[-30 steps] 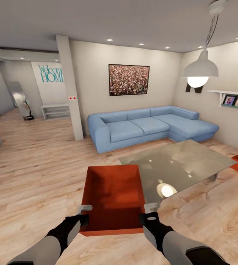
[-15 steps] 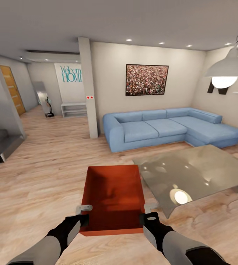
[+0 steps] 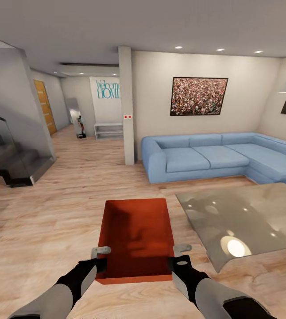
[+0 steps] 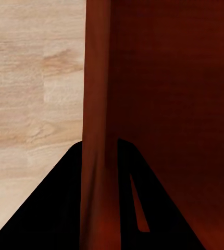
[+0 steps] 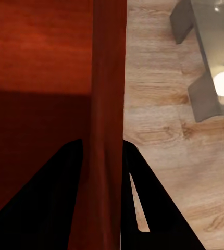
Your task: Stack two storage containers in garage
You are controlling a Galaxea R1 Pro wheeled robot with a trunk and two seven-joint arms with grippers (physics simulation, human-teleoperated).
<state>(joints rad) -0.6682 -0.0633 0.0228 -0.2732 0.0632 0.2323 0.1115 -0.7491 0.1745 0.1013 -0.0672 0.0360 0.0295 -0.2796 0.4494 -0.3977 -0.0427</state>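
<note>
While the left gripper (image 3: 100, 252) and right gripper (image 3: 182, 249) keep their jaws clamped on the side walls of the red-orange, matte, low-walled rectangular storage container (image 3: 135, 235), carried above the light wood-plank floor (image 3: 50, 212) beside the glossy glass coffee table (image 3: 249, 217), the carrying step is under way, and next comes steering clear of that table toward the garage.

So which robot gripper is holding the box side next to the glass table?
The right gripper; it clamps the storage container's wall beside the glass table.

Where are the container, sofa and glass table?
container (image 3: 134, 235), head view, inside bottom
sofa (image 3: 191, 158), head view, left seat cushion
glass table (image 3: 253, 212), head view, bare glass top
</note>
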